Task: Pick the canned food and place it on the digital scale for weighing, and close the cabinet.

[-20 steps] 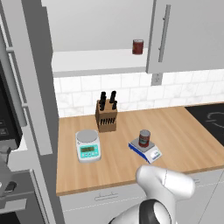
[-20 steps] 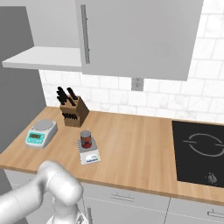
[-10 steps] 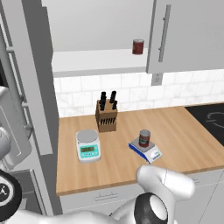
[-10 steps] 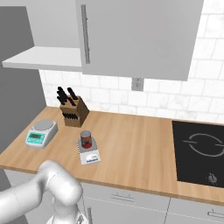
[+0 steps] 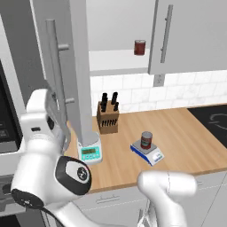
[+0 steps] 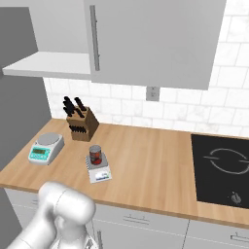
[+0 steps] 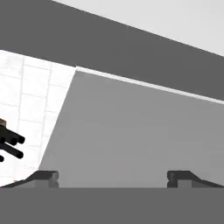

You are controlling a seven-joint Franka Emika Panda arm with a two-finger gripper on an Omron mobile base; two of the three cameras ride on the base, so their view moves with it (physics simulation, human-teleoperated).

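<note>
The can (image 5: 146, 140) stands upright on the scale (image 5: 147, 153) in the middle of the wooden bench (image 6: 151, 160), near a knife block (image 5: 107, 119) and a second, white-and-teal scale (image 5: 89, 150). The cabinet (image 5: 66, 71) door on the left hangs open, with a darker can (image 5: 139, 47) on its shelf. The claw (image 7: 113, 177) gapes wide and empty, right up against the grey door panel.
</note>
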